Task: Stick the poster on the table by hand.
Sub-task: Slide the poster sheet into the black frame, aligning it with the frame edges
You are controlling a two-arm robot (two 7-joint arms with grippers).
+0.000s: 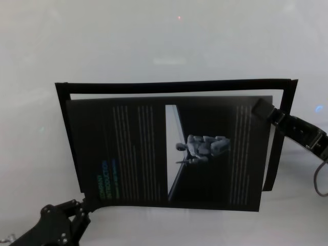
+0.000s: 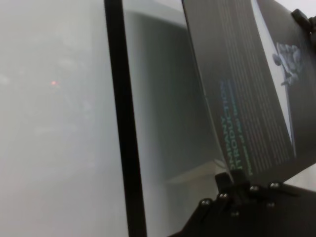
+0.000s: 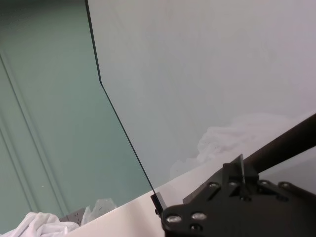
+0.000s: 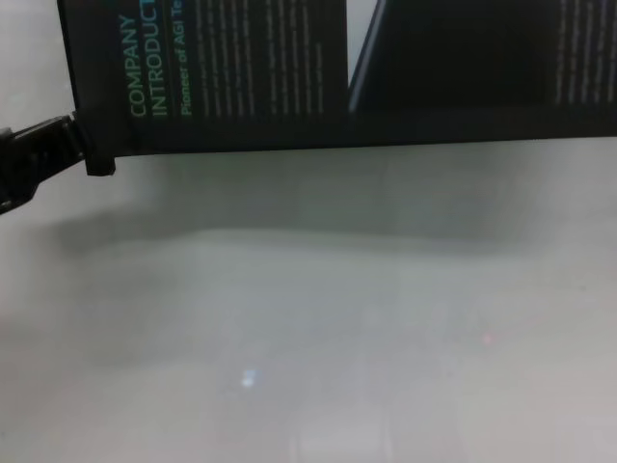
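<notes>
Holding: poster (image 1: 169, 151) is held above table (image 1: 154, 41)
Left gripper (image 1: 84, 206): pinched on poster's near-left corner
Right gripper (image 1: 262, 108): pinched on far-right corner

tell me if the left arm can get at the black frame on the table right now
Probably not while it holds on. The left gripper is pinching the poster at its near left corner, and the right gripper holds the far right corner. The poster hangs over most of the black frame on the table.
</notes>
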